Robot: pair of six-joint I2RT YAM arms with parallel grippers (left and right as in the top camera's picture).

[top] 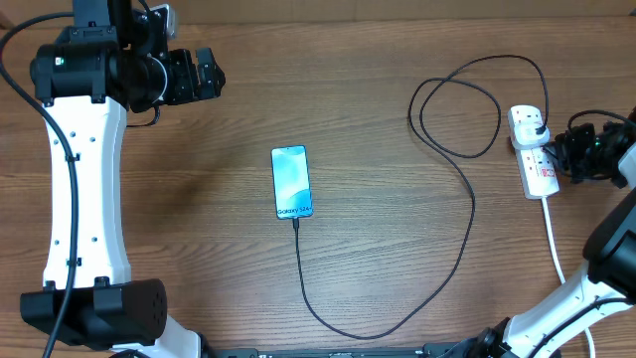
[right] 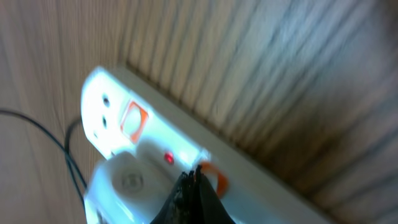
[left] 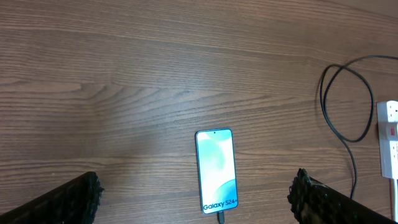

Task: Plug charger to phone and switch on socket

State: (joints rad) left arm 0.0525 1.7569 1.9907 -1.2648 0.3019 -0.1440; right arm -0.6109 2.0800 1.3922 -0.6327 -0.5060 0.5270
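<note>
Right tool is closed, tips beside a red switch (left tool open, far off); a glancing press could skid the loose socket

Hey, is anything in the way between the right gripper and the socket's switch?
Nothing visible: the shut right gripper hangs right over the socket, tips beside a red-marked switch.

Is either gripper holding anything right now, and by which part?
Nothing is held. The left gripper is open and empty; the right gripper is shut, tips at the socket.
</note>
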